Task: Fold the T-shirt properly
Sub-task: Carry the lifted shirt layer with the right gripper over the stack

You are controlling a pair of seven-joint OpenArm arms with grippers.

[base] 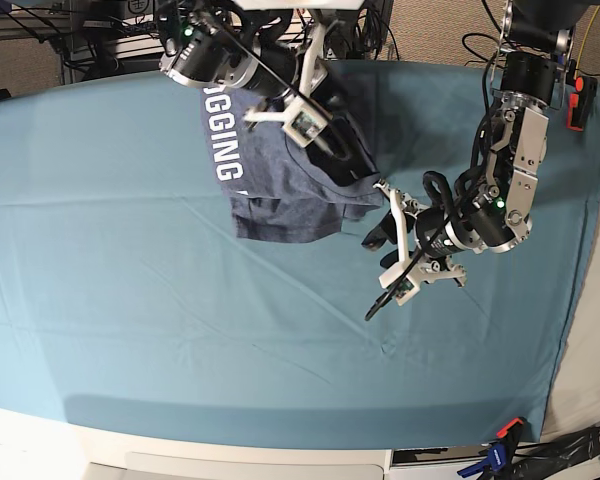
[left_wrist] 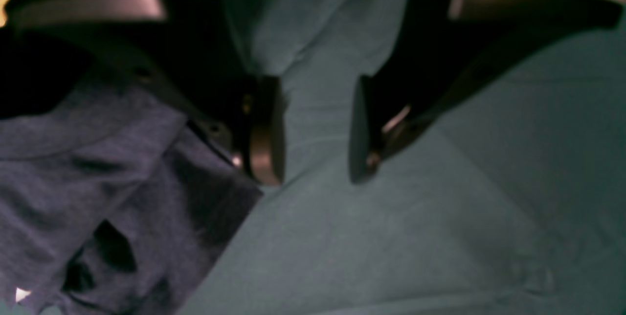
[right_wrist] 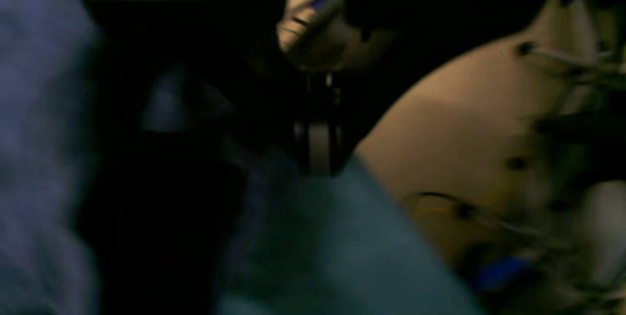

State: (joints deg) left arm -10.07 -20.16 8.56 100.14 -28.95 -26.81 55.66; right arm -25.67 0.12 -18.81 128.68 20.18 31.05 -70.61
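1. T-shirt point(base: 280, 175) lies bunched on the teal table cloth point(base: 130, 330), far-centre of base view. White lettering shows on its left part; its lower hem edge runs roughly across the view, facing the near side.
2. Right gripper point(base: 332, 150) (base view's left arm) sits over the shirt's upper right part. Fingers closed. It looks pinched on shirt fabric, but the wrist view is too dark and blurred to confirm what's between the pads.
3. Left gripper point(base: 388, 232) (base view's right arm) hovers well above the table, just off the shirt's lower right corner. Fingers point(left_wrist: 266, 129) spread apart, nothing between them but bare cloth.
4. Key relation: in the left wrist view, shirt fabric point(left_wrist: 98, 183) lies to one side of the left gripper point(left_wrist: 317, 131), just beside one finger and outside the gap. So the corner isn't yet in the bite.
5. Judgement: left arm is nearer the free lower corner. It likely needs to shift sideways toward the shirt before closing. Risk: pinching table cloth along with the shirt.
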